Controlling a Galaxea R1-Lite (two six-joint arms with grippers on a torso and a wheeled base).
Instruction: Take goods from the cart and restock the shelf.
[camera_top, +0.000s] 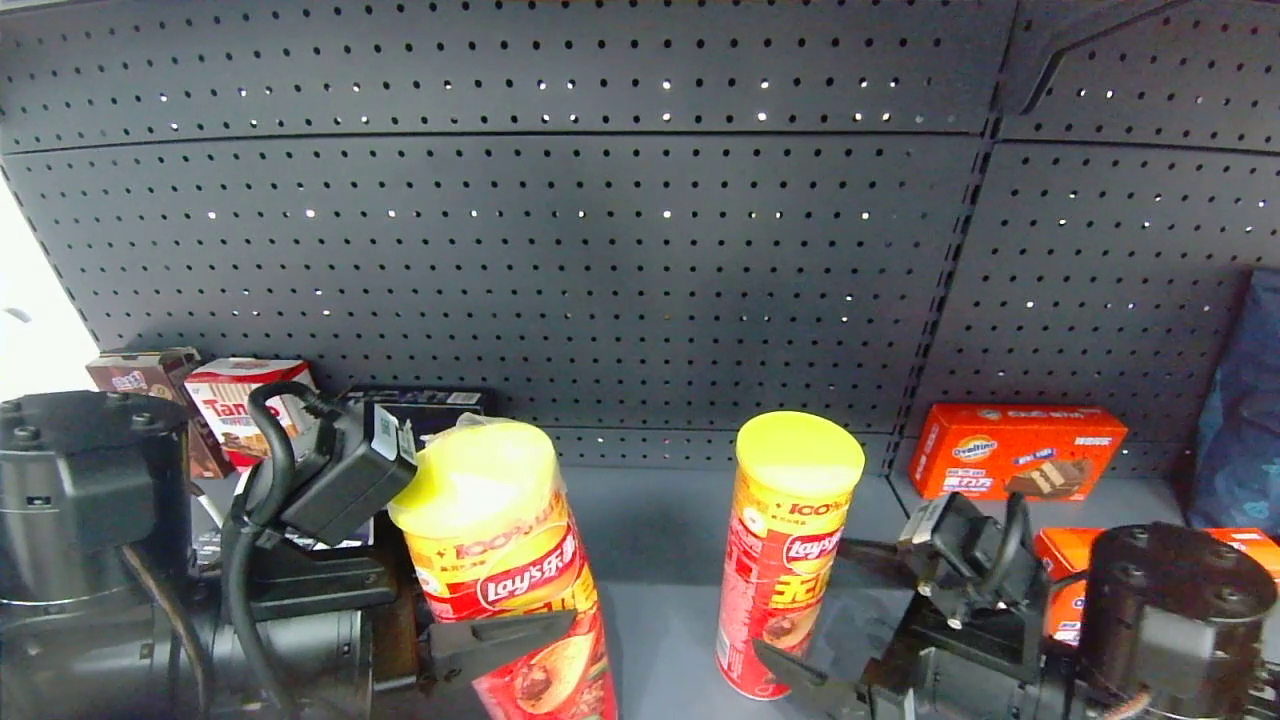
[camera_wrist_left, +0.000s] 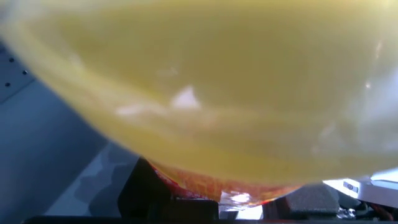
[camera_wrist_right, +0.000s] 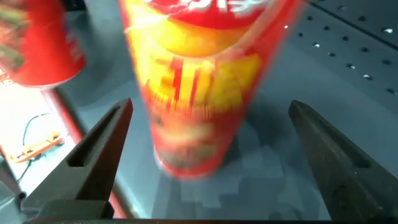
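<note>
Head above shelf (camera_top: 655, 545); wrists near shared cans (camera_top: 790, 540)

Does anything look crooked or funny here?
Yes. The left chip can, gripped by the left pincer, leans sideways, while the right chip can stands straight on the shelf.

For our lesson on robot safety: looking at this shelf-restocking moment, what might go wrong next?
1. The held can leans in the shut left gripper; it may slip, or tip over when set down.
2. The right gripper stands open around the standing can; a sideways pull-back could topple it.
</note>
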